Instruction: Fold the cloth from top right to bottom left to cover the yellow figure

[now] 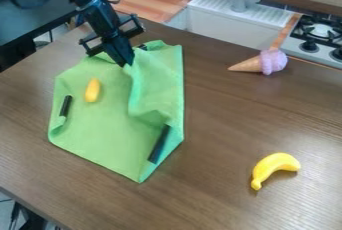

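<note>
On the left of the brown wood-grain desk (220, 124): green fabric cloth (100, 129), raised fold pinched in black two-finger claw (123, 61), best carried just above, then laid well past, small oblong yellow figure (93, 90) on cloth's left half.

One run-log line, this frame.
cloth: right side partly folded in | gripper: at its upper part | yellow figure: on cloth, uncovered | banana, ice cream cone: off cloth
</note>
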